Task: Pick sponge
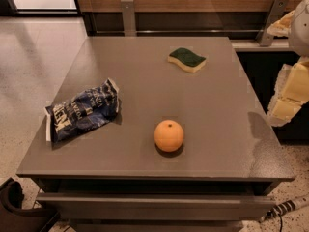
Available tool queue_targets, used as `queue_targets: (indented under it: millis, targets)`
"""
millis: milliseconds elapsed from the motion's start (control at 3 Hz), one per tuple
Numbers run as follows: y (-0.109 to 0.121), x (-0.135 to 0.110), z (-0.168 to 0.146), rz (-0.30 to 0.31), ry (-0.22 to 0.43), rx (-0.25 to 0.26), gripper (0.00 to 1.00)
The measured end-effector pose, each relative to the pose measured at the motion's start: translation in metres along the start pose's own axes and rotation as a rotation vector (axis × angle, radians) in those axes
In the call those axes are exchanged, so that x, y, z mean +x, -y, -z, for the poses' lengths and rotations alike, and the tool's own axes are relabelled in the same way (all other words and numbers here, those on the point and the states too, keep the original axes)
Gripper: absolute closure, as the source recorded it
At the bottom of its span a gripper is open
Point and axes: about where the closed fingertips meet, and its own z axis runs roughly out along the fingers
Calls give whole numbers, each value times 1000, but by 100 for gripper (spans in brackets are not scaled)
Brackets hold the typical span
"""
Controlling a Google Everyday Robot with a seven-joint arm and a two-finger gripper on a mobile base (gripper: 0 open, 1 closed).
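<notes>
**Sponge lies far on the desk, end effector off to the right**

The grey desk fills most of the view. A crumpled dark blue bag lies near its left edge. The end effector hangs at the right, beyond the desk's side and apart from everything on it; it is spread wide. The sponge lies flat, green side up, far and right of centre. The orange sits near centre, well apart from it.

The robot's white, rounded arm shows at the upper right edge of the camera view. Below it, the pale yellow, blocky gripper hangs at mid-height along the same edge, pointing downward and partly cut off.
</notes>
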Motion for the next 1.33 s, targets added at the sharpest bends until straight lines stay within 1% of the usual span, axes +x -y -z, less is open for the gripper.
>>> queue_targets:
  millis: [333,667,1000,1333]
  targets:
    - [0,0,0,0,0,0,0]
    - [15,1,-12,-51,59,20,0]
    - [83,-7,-64,-257,325,58,0]
    - [136,-26,-102,-375,532,92,0]
